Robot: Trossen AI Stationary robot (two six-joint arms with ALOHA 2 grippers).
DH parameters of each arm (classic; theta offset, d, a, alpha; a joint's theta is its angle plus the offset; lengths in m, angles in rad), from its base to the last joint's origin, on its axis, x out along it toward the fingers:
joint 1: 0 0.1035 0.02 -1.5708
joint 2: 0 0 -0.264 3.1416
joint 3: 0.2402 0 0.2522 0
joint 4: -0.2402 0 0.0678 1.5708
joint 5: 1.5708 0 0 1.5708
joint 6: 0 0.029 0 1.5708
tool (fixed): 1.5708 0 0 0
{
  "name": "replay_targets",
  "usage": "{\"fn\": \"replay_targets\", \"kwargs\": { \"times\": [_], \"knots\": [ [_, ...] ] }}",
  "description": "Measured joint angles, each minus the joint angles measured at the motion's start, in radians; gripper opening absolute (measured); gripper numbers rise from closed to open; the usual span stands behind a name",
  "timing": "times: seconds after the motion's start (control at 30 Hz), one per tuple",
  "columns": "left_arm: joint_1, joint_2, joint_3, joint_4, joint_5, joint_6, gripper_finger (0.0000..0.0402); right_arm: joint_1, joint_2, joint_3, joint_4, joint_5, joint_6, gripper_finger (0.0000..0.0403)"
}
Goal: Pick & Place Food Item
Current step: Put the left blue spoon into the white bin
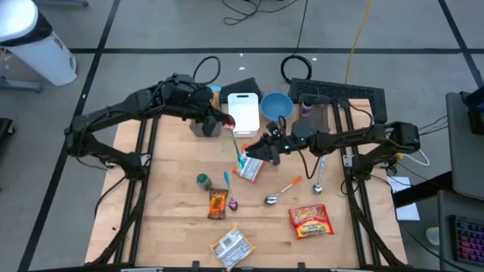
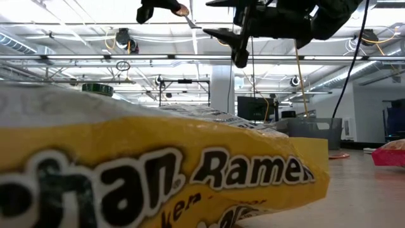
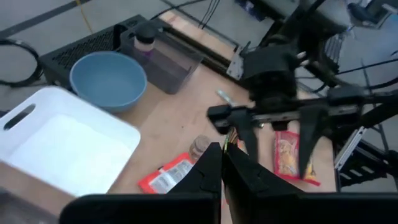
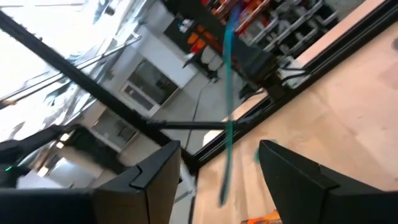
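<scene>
The left hand (image 1: 224, 121) is hovering at upper centre of the high view, its fingers (image 3: 214, 171) pressed together on a thin utensil handle, beside the white rectangular plastic bin (image 1: 243, 112) and the round blue bowl (image 1: 276, 105). The right hand (image 1: 261, 149) is hanging at frame centre with fingers (image 4: 158, 171) apart, gripping nothing. Just below it, the red-and-white food packet (image 1: 249, 169) is lying on the wooden worktop (image 1: 166, 204). The red ramen packet (image 1: 311, 221) is lying at lower right, and the yellow ramen packet (image 1: 230, 246) at bottom centre.
</scene>
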Motion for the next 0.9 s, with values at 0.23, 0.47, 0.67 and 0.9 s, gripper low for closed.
{"fn": "replay_targets", "kwargs": {
  "times": [0.23, 0.47, 0.67, 0.9],
  "knots": [
    [-0.007, 0.000, 0.000, 0.023, -0.010, -0.011, 0.0004, 0.006, 0.041, 0.000, 0.084, 0.009, 0.027, 0.0212],
    [-0.007, 0.000, 0.000, 0.027, -0.027, -0.011, 0.0005, 0.036, 0.053, 0.000, 0.090, 0.010, 0.027, 0.0212],
    [-0.006, 0.000, 0.000, 0.029, -0.045, -0.010, 0.0004, 0.039, 0.053, 0.000, 0.088, 0.009, 0.024, 0.0205],
    [-0.006, 0.000, 0.000, 0.031, -0.053, -0.010, 0.0005, 0.039, 0.053, 0.000, 0.073, 0.009, 0.026, 0.0165]
  ]
}}
